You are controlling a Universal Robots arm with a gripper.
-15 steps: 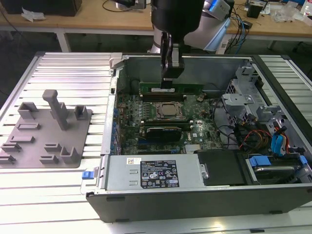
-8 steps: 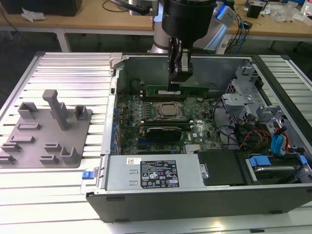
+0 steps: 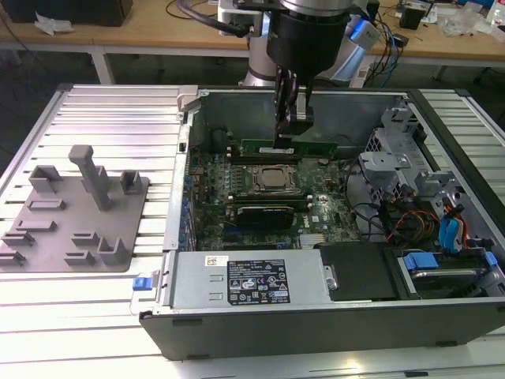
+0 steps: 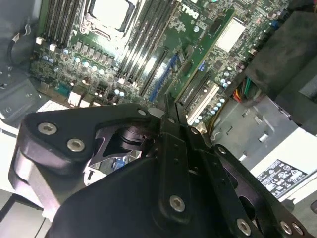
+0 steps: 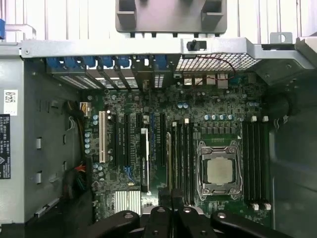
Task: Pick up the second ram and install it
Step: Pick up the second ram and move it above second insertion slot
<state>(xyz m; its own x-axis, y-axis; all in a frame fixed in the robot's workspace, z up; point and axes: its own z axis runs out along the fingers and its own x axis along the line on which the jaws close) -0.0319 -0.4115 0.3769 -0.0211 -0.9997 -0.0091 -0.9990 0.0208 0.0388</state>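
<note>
Your claw (image 3: 289, 133) hangs above the open computer case (image 3: 237, 99) on the slatted table (image 3: 110, 118). It is pinched closed on the top edge of the second ram (image 3: 317, 147). This green stick stands on edge over the memory slots, on the near side of the CPU socket (image 3: 274, 180). In the second wrist view the fingers (image 4: 174, 148) sit tight together above the motherboard (image 4: 163, 44). A grey holder tray (image 3: 47, 237) lies at the exterior view's left.

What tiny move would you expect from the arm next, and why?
Probably a short, straight move downward. In the exterior view the tool is shut on the second ram, held level well above the board beside the CPU socket. The first wrist view puts it over the memory slots, apparently not yet seated.
</note>
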